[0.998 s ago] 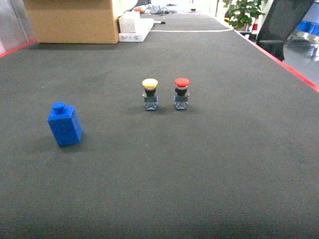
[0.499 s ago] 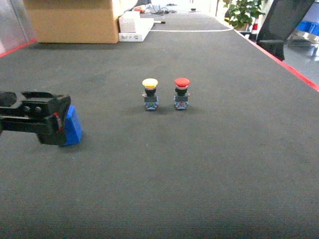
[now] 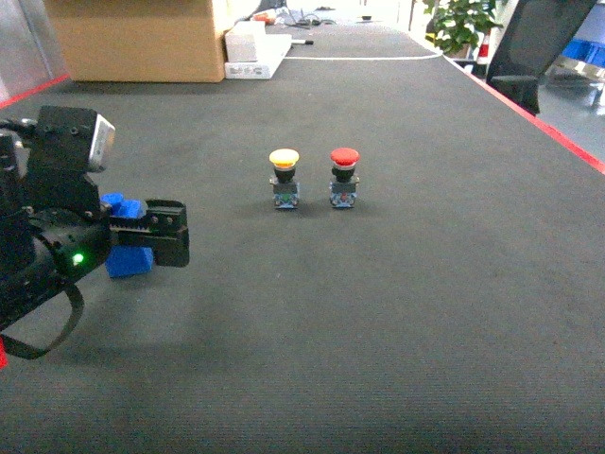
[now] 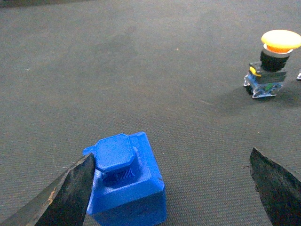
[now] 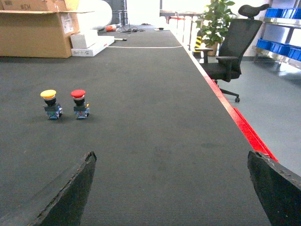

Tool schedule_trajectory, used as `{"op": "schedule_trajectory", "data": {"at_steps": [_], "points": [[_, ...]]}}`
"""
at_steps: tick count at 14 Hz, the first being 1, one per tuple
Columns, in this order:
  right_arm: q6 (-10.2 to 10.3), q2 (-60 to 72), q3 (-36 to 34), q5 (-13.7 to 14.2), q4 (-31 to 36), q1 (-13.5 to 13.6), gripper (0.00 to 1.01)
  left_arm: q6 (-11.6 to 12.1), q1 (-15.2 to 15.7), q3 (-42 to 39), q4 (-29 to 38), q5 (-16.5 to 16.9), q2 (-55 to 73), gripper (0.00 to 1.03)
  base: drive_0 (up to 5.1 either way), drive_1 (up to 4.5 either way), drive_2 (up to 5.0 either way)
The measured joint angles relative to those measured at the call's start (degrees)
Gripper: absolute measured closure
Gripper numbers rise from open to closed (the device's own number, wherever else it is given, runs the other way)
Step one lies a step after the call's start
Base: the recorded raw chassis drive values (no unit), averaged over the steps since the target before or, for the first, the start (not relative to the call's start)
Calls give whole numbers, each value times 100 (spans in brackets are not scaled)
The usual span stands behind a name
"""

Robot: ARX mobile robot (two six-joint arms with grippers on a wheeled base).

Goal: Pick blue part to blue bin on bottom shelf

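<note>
Dark mat (image 3: 397, 312) underneath | left claw (image 4: 174, 188) spread wide, nothing pinched | blue part (image 4: 127, 181) upright, hugging its left finger (image 4: 70, 193), off-centre | right claw (image 5: 171, 188) spread too, way off | yellow button (image 4: 273, 61) further out

A part (image 3: 129, 260) is set on the mat (image 3: 397, 312) at the left, partly hidden behind the left gripper (image 3: 165, 233). In the left wrist view the part (image 4: 126, 181) is placed just beside one finger (image 4: 70, 190), well apart from the other; contact cannot be told. Two push buttons (image 3: 285, 178) (image 3: 344, 177) are stood side by side right of the part, farther back. A cardboard box (image 3: 142, 38) is placed at the far left, a chair (image 5: 230, 52) off the mat's right edge.
</note>
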Motion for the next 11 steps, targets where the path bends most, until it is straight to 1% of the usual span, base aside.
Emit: {"op": "schedule_trajectory", "data": {"at_steps": [2,4,6,9,11], "points": [[0,0,0,0,0,0,3,37,2,446,-118,-190,282,5,0,0,0],[0,0,0,0,0,0,3,-50,44,968,-411,-389,691,5,0,0,0],[2,0,0,0,2,0,3,-136,37,1211,-619,-468,938,5,0,0,0],[0,0,0,0,2,0,3,-223,-61,1268,-520,-446,970,5,0,0,0],[0,0,0,0,2,0,3,-269,-59,1292,-525,-413,1021,5,0,0,0]]}}
